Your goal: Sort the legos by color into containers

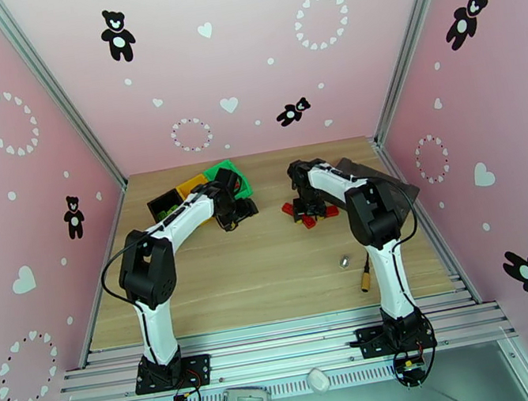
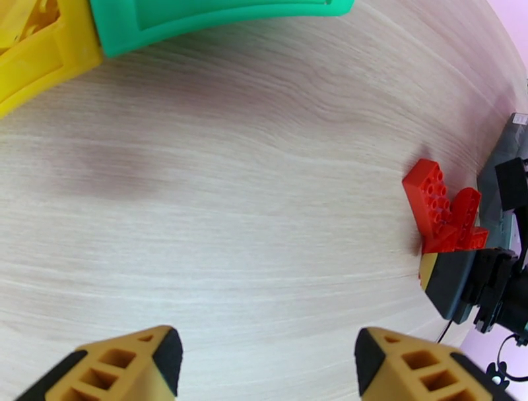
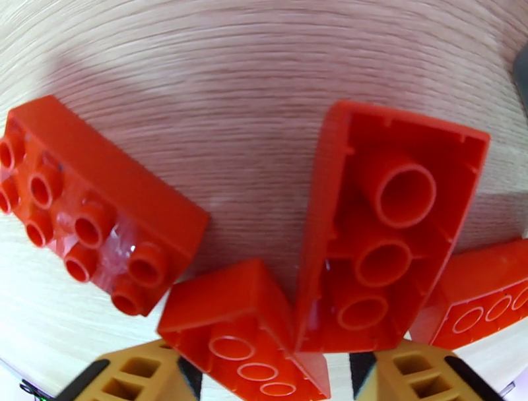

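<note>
Because these red bricks point(image 3: 389, 231) are light, rigid and slick, the half-open right fingers point(image 3: 132, 376) straddling one at bottom centre should pinch its flat sides; the left fingers point(image 2: 125, 366) gape empty.

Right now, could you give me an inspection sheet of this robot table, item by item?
Surface: pale wood-grain tabletop.
Job's things: red studded plastic bricks clustered centre-right; joined black, yellow and green plastic bins at back left.
Clutter: brass-tipped black pen-like tool, small silver piece, dark grey tray.
Grippers: left gripper open, empty; right gripper straddles one red brick, grip unclear.
Cables: black cables along both arms.
Surroundings: pink walls with bears and hearts.
</note>
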Controlling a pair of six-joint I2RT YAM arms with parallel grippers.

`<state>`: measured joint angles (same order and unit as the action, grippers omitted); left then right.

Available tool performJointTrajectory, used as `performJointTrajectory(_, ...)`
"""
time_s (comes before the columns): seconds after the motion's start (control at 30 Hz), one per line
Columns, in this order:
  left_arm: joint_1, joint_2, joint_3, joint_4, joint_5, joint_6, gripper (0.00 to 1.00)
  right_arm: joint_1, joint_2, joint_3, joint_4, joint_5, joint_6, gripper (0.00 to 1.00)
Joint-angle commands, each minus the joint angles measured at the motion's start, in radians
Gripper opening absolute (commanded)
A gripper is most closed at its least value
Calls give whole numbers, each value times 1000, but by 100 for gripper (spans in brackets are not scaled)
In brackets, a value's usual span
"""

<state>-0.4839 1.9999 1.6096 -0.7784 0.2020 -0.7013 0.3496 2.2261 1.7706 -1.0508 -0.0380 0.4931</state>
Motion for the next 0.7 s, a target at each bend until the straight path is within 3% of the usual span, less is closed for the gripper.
performJointTrajectory(0.0,2,-44,-7,-24,-19,-3,74,4,7,18,-17,-38,2,53)
performJointTrajectory(0.27,17,-49,14,-12,4,-12,74,24,-68,-33,19,-94,43,37)
performJointTrajectory(0.47,78,-52,7,65,126,-51,78,81,-122,-52,91,-202,105,36)
performJointTrajectory(0.67,160,-64,4,133,212,-102,86,134,-95,-21,270,-405,246,36)
